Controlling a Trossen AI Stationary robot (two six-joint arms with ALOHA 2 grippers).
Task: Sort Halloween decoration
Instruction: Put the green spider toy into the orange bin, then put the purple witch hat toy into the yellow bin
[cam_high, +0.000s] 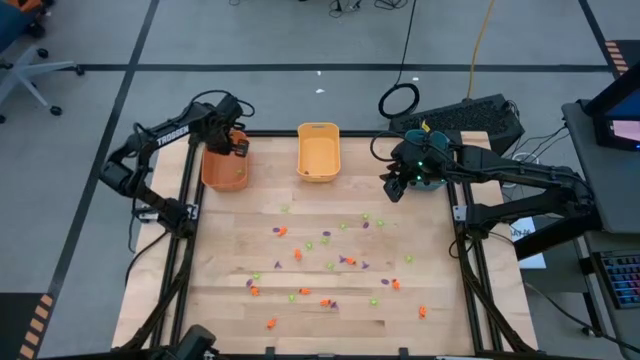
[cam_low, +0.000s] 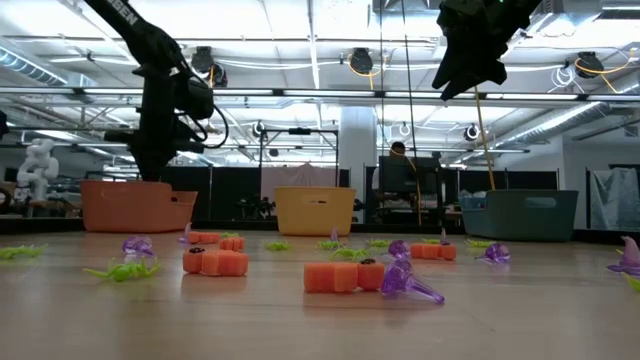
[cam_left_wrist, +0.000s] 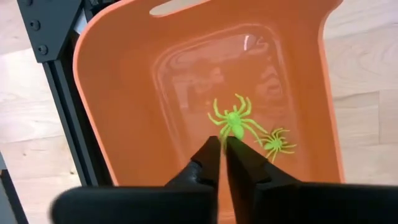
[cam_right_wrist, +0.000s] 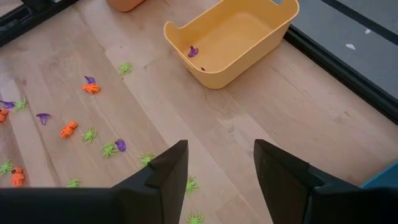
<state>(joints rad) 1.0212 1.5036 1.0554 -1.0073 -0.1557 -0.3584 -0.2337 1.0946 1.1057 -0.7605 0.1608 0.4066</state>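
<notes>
your left gripper (cam_left_wrist: 222, 146) sits nearly closed, a green spider at its fingertips, over the orange bin (cam_left_wrist: 118, 93) with one green spider (cam_left_wrist: 233, 121); right gripper (cam_right_wrist: 221, 158) open, empty, above bench's (cam_high: 330, 330) far right corner.

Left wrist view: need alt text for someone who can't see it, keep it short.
One light green spider trinket lies on the floor of the orange bin, seen from above. The left gripper hangs just over it with its dark fingers nearly together and another green spider held between their tips. Pale wooden table shows around the bin.
</notes>
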